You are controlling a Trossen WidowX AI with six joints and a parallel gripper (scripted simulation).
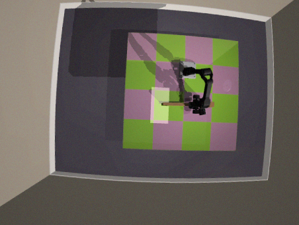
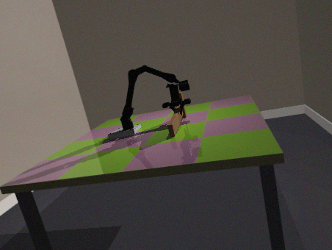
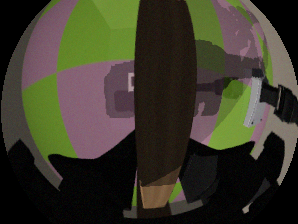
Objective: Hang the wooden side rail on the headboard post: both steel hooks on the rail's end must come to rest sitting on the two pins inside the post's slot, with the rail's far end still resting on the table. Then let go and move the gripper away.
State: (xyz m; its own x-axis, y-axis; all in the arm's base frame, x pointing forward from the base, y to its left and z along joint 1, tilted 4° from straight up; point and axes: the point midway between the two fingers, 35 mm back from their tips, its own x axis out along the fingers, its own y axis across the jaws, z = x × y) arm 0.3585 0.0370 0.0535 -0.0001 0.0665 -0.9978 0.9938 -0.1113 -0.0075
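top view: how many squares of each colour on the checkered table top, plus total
lime-green squares on the checkered table top: 8
dusty-pink squares on the checkered table top: 8
total: 16

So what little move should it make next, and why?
Probably a slight, slow lowering, keeping its grip: the gripper is shut on the wooden rail, and I can't make out the hooks seated on the pins, so letting go now seems premature.
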